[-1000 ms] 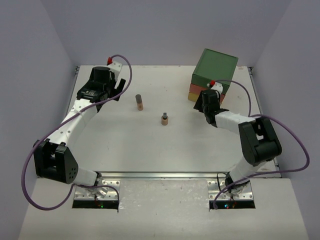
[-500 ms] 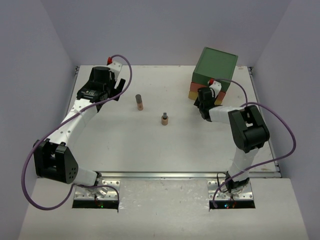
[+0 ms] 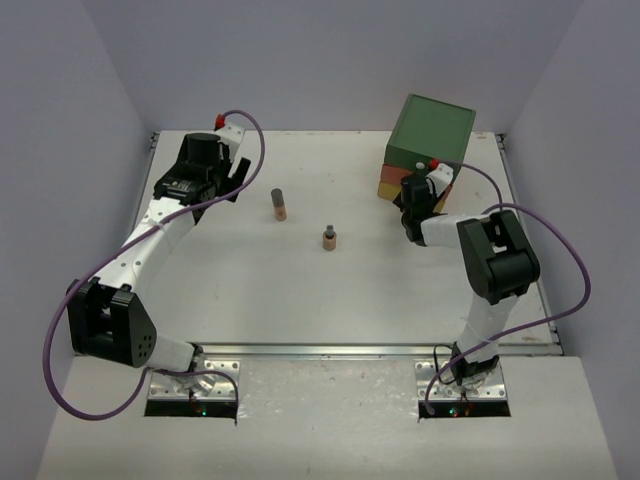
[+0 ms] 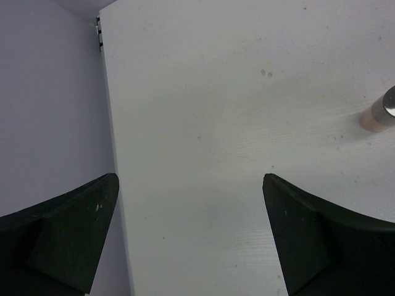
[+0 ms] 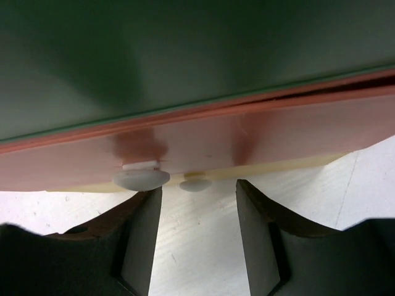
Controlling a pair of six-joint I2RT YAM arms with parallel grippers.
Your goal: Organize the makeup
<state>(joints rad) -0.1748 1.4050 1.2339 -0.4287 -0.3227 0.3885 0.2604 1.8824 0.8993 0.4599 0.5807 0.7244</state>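
Right wrist: right gripper (image 5: 197, 192), jaws partly parted and empty, just below orange drawer's (image 5: 278, 132) white knob (image 5: 141, 179); left gripper (image 4: 189, 180) spread wide above table (image 4: 216, 92).

The drawer box (image 3: 428, 150) is blocking the right hand (image 5: 196, 194) ahead; open desk (image 3: 303, 225) is separating the far tube (image 3: 279, 204) and near tube (image 3: 329, 237).
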